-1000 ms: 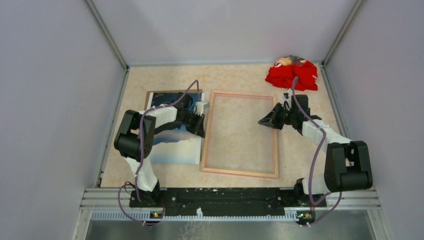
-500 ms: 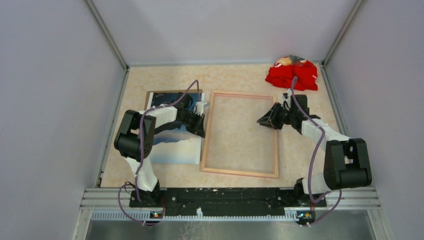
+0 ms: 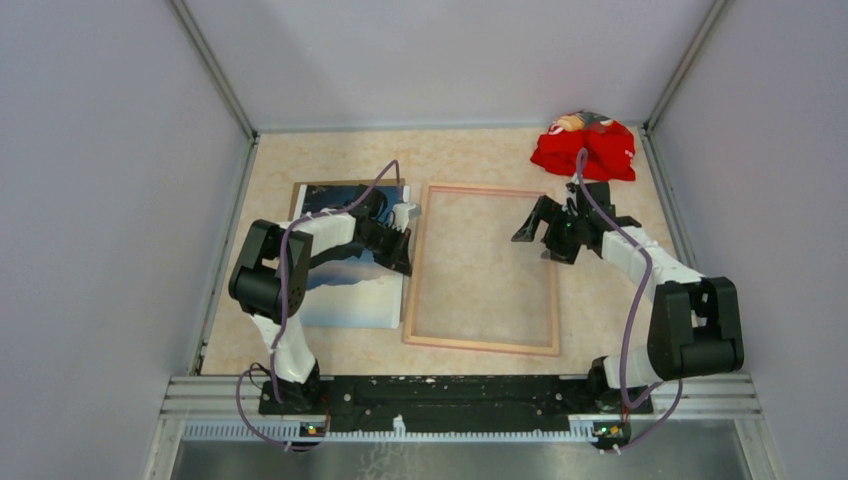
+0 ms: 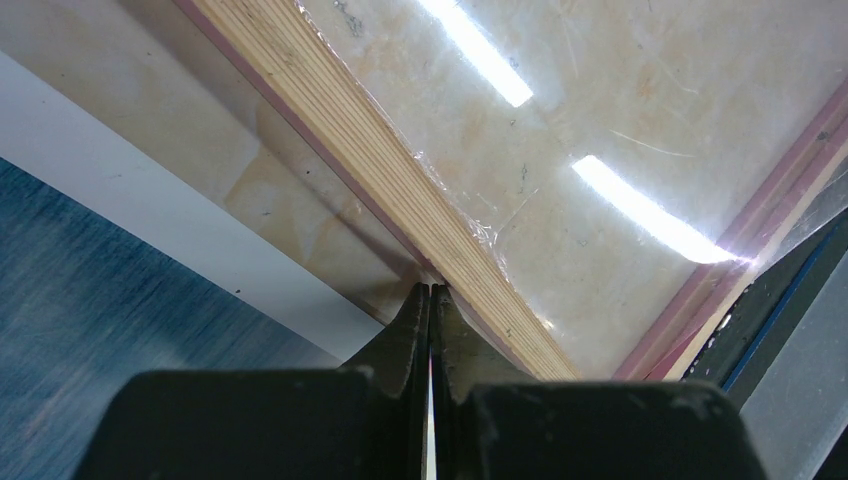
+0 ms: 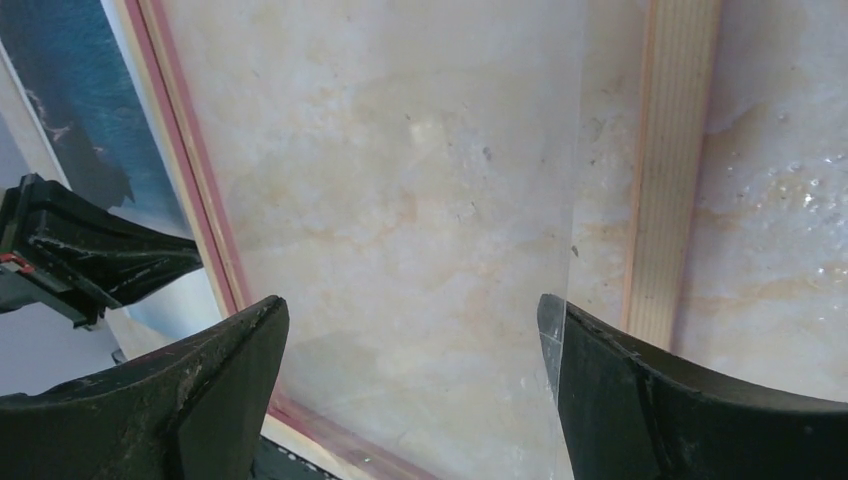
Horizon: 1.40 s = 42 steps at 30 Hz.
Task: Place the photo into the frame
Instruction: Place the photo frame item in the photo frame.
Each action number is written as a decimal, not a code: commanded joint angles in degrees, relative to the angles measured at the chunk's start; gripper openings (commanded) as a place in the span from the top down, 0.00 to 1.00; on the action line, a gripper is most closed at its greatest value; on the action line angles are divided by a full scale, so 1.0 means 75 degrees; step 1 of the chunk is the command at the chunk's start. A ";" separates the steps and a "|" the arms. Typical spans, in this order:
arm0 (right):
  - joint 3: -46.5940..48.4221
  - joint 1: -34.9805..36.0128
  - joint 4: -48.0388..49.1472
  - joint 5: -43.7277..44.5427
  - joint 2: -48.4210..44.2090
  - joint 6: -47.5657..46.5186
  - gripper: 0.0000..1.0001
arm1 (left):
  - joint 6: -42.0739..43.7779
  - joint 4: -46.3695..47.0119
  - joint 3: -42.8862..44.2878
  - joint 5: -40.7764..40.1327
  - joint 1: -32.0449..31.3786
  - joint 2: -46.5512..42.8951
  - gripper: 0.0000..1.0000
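Note:
The frame (image 3: 482, 346) lies flat mid-table with its pale wood back up, and a clear sheet (image 5: 450, 150) rests inside it. The photo (image 3: 345, 300) of blue sea lies face up just left of the frame, partly under my left arm. My left gripper (image 3: 405, 262) is shut, its tips (image 4: 430, 290) touching the outer side of the frame's left rail (image 4: 370, 150), beside the photo's white border (image 4: 200, 220). My right gripper (image 3: 540, 240) hovers open (image 5: 410, 305) over the frame's right half. The sheet's edge runs down to its right finger (image 5: 640, 390), inside the right rail (image 5: 670, 150).
A brown backing board (image 3: 296, 200) peeks out from under the photo's far left corner. A crumpled red bag (image 3: 583, 148) sits at the far right corner. Grey walls close in the table on three sides.
My right gripper has gone from shut to wide open and shifted slightly toward the far side. The left gripper and the photo have stayed put.

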 commanded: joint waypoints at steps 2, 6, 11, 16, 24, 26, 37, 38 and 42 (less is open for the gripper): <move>0.0406 0.0092 -0.0233 0.0387 0.0004 -0.0267 0.05 | 0.0064 0.0166 0.0068 0.0271 -0.0050 -0.0038 0.98; 0.0455 0.0092 -0.0332 0.0604 0.0047 -0.0377 0.04 | 0.0072 0.0167 0.0050 0.0252 -0.0046 -0.0031 0.98; 0.0539 0.0092 -0.0449 0.0779 0.0119 -0.0465 0.04 | 0.0072 0.0138 0.0102 0.0241 -0.0045 0.0006 0.98; 0.0557 0.0095 -0.0554 0.0967 0.0218 -0.0526 0.04 | 0.0082 0.0139 0.0080 0.0225 -0.0047 -0.0010 0.98; 0.0653 0.0092 -0.0786 0.1357 0.0111 -0.0605 0.03 | 0.0083 0.0128 0.0077 0.0224 -0.0048 -0.0002 0.98; 0.0674 0.0092 -0.0789 0.1364 0.0065 -0.0617 0.02 | 0.0084 0.0128 0.0077 0.0228 -0.0042 0.0001 0.98; 0.0831 0.0092 -0.0988 0.1386 -0.0211 -0.0662 0.02 | 0.0034 0.0198 0.0055 0.0372 -0.0056 0.0030 0.98; 0.0848 0.0092 -0.1001 0.1363 -0.0263 -0.0666 0.02 | 0.0020 0.0227 0.0062 0.0397 -0.0072 0.0034 0.98; 0.0897 0.0093 -0.1061 0.1234 -0.0499 -0.0622 0.02 | -0.0021 0.0249 0.0191 0.0441 -0.0203 0.0093 0.97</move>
